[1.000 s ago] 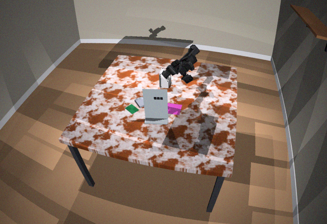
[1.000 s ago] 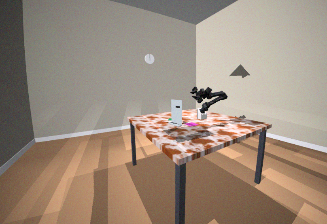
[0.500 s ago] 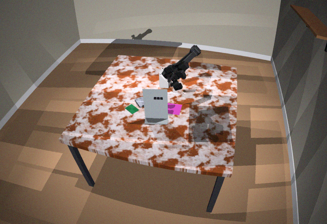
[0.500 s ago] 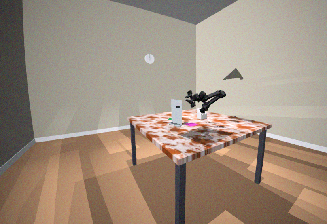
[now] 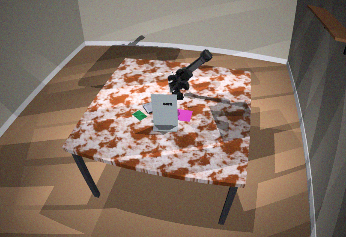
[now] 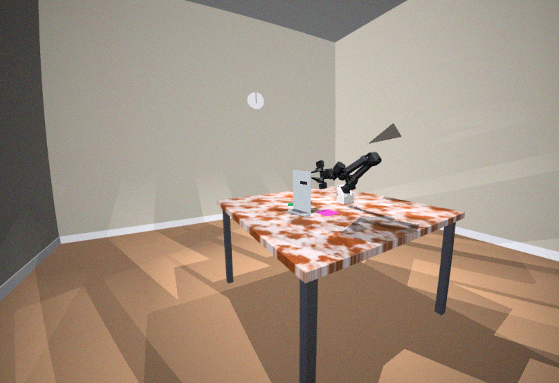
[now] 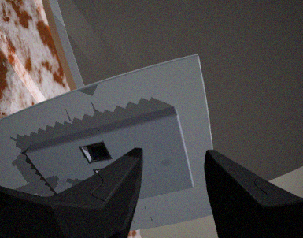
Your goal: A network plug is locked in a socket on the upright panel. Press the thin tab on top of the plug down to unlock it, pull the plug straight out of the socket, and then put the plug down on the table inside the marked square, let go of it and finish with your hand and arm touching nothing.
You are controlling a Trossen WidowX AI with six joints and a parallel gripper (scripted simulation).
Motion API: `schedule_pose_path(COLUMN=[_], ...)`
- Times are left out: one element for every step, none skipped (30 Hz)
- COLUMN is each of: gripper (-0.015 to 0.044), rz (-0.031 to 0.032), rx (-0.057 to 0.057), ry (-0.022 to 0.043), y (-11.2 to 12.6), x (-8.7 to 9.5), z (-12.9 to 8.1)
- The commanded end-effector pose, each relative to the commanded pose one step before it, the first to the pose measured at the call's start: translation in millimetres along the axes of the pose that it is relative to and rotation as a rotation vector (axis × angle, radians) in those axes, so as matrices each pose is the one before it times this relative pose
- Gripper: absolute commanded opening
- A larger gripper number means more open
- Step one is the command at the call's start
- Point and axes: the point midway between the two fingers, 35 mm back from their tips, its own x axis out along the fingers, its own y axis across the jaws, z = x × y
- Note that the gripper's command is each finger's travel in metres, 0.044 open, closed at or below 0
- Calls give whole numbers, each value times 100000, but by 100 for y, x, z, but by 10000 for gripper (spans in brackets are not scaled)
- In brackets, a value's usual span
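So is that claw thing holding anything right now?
Gripper: partly closed, fingers apart with nothing between them, just in front of the upright panel.

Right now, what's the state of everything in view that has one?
gripper: partly open, nothing between the fingers, facing the panel.
panel: upright on the table.
plug: not visible in any view, cannot tell if seated.
magenta square: flat, visible part bare, one edge hidden behind the panel.
green square: flat, nothing on it.
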Motion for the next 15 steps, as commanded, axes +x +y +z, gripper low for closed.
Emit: schedule_pose_path(gripper=[156, 156, 156, 156, 156, 156, 156, 156, 156, 156, 156, 156, 156, 156, 156], rz=[1144, 134, 137, 140, 143, 145, 148, 151, 154, 157, 159, 184, 179, 173, 170], rx=[-5699, -1401, -1400, -1400, -1399, -1398, -1397, -1396, -1396, -1395, -1394, -1351, -1365, -1379, -1388], ry=[1182, 185, 184, 182, 181, 179, 178, 176, 174, 172, 170, 161, 161, 162, 162], y=[829, 196, 199, 201, 203, 204, 206, 207, 207, 207, 207, 213, 210, 206, 203], x=[-391, -93, -102, -111, -120, -128, -136, -144, -151, -159, -166, -174, -180, -186, -191], z=[-1712, -360, -352, -343, -333, -324, -315, -305, -295, -285, -275, -265, -255, -245, -235])
